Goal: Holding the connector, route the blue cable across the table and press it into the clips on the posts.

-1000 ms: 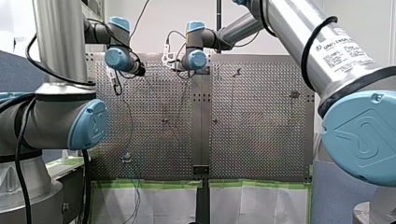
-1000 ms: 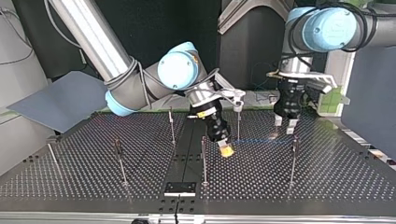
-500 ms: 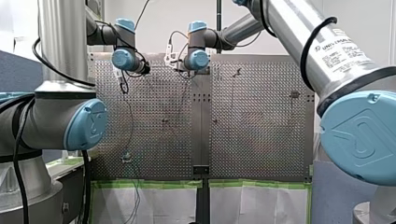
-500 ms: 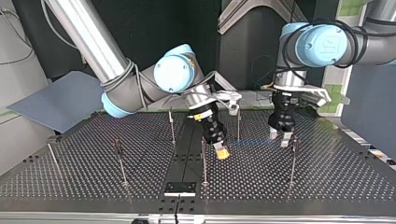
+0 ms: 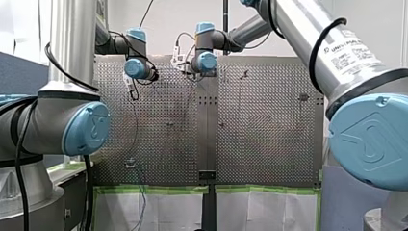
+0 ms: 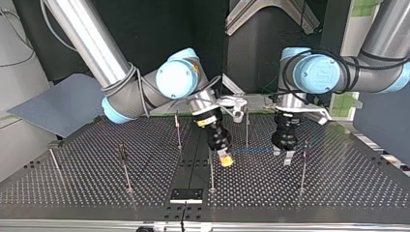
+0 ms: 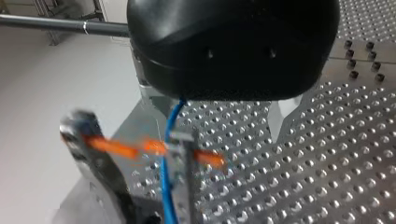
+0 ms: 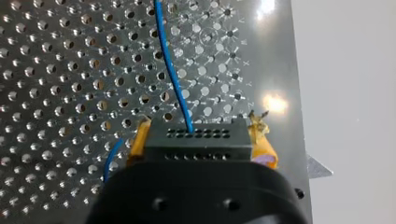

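One span of blue cable (image 6: 251, 151) runs taut since my right gripper (image 6: 225, 160) clamps the connector (image 8: 198, 137); my left gripper's (image 6: 283, 157) hold I cannot tell

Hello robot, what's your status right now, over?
Right gripper shut on connector. Blue cable runs across to left gripper. Clip post just ahead of it; nothing seen blocking.

Thin cable (image 5: 135, 126) along perforated table (image 5: 264, 125)
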Robot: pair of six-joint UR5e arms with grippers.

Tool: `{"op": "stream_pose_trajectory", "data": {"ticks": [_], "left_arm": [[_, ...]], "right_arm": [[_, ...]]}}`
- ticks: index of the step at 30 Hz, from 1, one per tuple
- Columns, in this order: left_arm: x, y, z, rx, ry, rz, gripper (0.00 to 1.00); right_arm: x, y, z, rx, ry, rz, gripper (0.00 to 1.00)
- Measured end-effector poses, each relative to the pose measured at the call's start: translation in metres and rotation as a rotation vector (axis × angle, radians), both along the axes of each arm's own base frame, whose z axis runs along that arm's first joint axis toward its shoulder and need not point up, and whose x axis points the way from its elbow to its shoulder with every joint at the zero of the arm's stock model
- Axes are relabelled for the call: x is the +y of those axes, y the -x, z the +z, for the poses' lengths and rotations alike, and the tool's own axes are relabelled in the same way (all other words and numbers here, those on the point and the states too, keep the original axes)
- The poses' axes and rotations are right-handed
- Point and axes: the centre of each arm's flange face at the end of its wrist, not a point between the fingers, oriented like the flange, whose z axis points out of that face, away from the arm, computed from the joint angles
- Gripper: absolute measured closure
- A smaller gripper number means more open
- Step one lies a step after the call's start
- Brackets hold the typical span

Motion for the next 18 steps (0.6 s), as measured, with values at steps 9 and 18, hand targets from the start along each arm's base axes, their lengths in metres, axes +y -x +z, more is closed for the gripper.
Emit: {"op": "stream_pose_trajectory", "data": {"ticks": [9, 18], "left_arm": [[0.0029, -0.0035, -0.0014, -0.006, 0.014, 0.039, 0.04], [-0.0026, -0.0011, -0.0022, -0.002, 0.01, 0.036, 0.63]], "right_arm": [[0.0005, -0.0001, 0.0006, -0.001, 0.001, 0.0, 1.0], [0.0005, -0.0002, 0.0005, -0.001, 0.001, 0.0, 1.0]]}}
